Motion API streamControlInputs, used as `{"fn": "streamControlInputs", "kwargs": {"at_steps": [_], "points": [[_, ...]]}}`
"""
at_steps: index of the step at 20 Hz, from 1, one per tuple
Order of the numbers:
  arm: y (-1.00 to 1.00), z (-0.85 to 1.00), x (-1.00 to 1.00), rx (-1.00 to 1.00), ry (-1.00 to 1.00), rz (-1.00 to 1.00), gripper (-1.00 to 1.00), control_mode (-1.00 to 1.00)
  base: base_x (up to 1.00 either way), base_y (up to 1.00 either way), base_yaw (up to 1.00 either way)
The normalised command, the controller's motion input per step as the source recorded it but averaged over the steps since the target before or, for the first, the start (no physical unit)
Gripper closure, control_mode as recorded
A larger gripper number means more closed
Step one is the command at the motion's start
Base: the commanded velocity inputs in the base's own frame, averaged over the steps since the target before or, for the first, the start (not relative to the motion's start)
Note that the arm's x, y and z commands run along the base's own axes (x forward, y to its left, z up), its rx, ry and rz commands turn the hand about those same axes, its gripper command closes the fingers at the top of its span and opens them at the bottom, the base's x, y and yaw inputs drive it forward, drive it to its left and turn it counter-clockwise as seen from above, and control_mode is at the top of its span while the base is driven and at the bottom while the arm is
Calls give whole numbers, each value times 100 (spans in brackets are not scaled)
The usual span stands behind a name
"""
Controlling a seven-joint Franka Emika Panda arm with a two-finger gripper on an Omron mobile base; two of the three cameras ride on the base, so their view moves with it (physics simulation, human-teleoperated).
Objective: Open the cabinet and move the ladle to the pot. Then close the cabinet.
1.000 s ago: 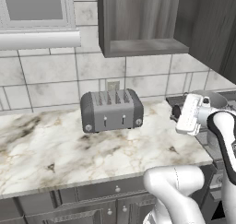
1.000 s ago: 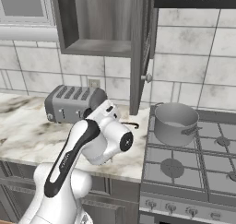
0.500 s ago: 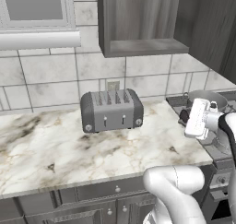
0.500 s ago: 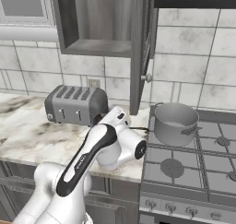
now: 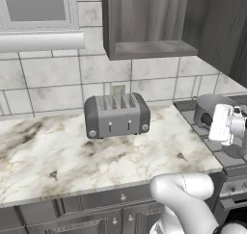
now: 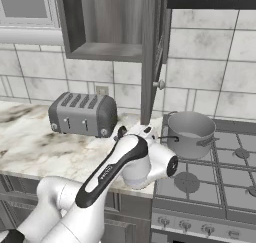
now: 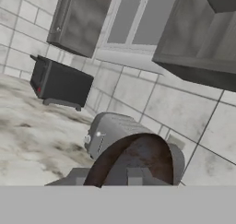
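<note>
Pincer (image 5: 212,122) is being carried beside the pot (image 5: 212,109), just in front of it in the left base view, and whether its jaws are open, closed or gripping anything cannot be told. That grey pot (image 6: 189,133) is being seen standing on the gas stove (image 6: 220,172), right of the marble worktop (image 5: 87,156). A dark curved ladle bowl (image 7: 138,158) is being shown close up in the hand view. The cabinet (image 6: 107,22) is being seen with its door (image 6: 152,52) swung open above the four-slot toaster (image 5: 116,115).
</note>
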Motion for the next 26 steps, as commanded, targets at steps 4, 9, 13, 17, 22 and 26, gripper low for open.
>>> {"fn": "streamControlInputs", "kwargs": {"at_steps": [4,9,13,17,22,26], "points": [[-45,-4,-23,1,0,0,100,-100,0,0,0],[-46,-6,-13,0,0,0,100,-100,0,0,0],[-65,-1,-1,0,0,0,100,-100,0,0,0],[-71,-2,0,0,0,0,100,-100,0,0,0],[-43,-9,10,0,1,0,100,-100,0,0,0],[-31,0,31,1,1,1,100,-100,0,0,0]]}}
